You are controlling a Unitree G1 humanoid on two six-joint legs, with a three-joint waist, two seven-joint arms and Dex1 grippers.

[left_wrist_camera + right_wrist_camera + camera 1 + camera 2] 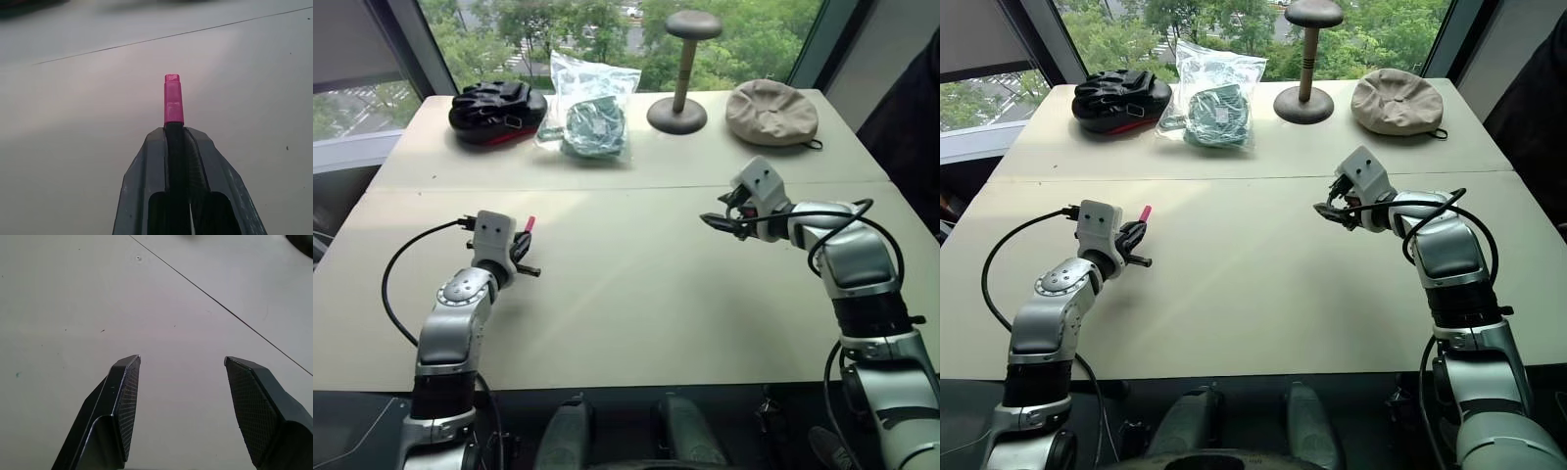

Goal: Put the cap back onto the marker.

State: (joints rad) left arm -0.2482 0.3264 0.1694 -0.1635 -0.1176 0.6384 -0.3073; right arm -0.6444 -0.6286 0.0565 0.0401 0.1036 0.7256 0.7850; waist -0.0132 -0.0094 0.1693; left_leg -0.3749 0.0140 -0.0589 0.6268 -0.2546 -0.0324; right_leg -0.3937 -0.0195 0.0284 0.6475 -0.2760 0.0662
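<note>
The marker [175,142] is a thin black stick lying between the two fingers of my left gripper [174,129], which is shut on it. Its pink end sticks out past the fingertips; this is the cap [173,99], seated on the marker's end. In the head views the cap [530,223] points up and away from the left gripper [522,245], just above the table at the left. At the right of the table my right gripper [715,221] hovers open, and its fingers [124,396] stand wide apart with nothing between them.
Along the table's far edge stand a black helmet-like object [497,110], a clear bag with green contents [590,108], a wooden hat stand [680,69] and a beige fabric cap [771,111]. A seam [626,186] runs across the table.
</note>
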